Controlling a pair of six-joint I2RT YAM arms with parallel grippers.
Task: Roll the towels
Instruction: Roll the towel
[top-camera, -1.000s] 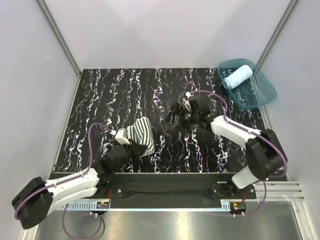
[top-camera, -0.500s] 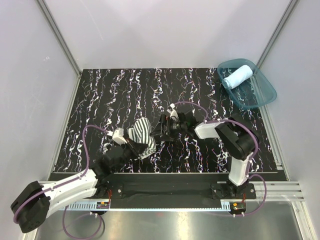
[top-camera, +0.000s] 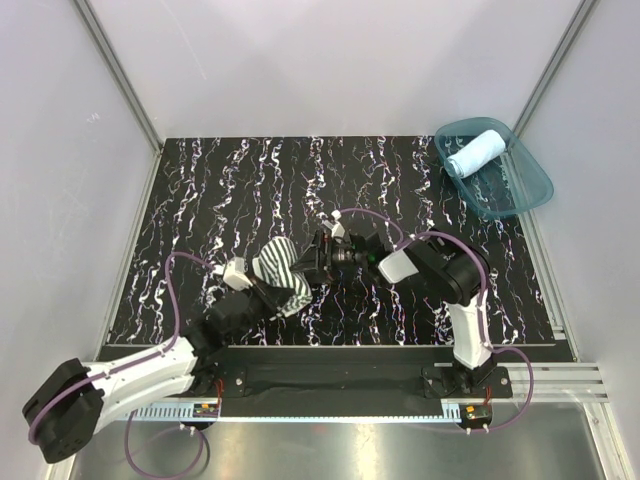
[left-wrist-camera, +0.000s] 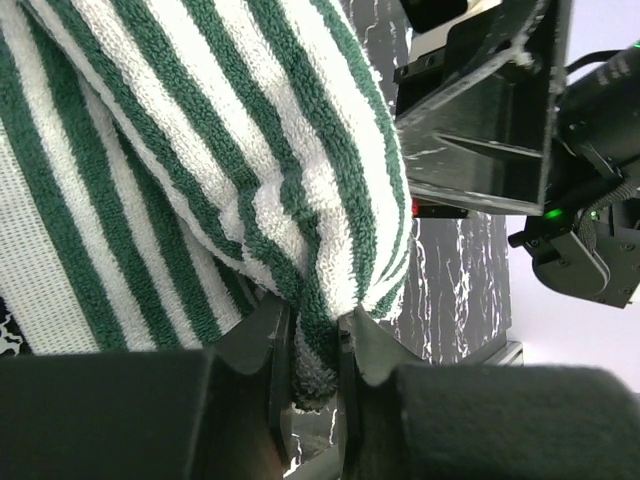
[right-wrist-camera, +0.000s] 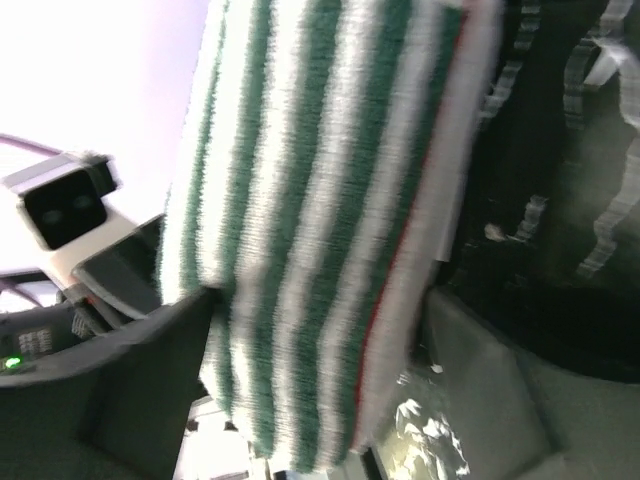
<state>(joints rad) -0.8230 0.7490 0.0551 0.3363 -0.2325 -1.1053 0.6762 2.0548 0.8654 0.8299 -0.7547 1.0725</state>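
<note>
Left fingers (left-wrist-camera: 252, 345) pinch tight on a fold of the striped towel (left-wrist-camera: 250, 150). Right fingers (right-wrist-camera: 135, 375) gape wide, the towel between them.

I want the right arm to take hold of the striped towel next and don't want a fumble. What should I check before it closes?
1. Left gripper shut on the striped towel: ok, a fold is pinched between its fingers.
2. Right gripper open: ok, jaws stand wide.
3. Towel between the right fingers: ok, one finger on each side in the right wrist view.
4. Clearance between the two grippers: cannot tell, they are very close in the top view.
5. Blue towel out of the way: ok, it lies rolled in the tub.
</note>
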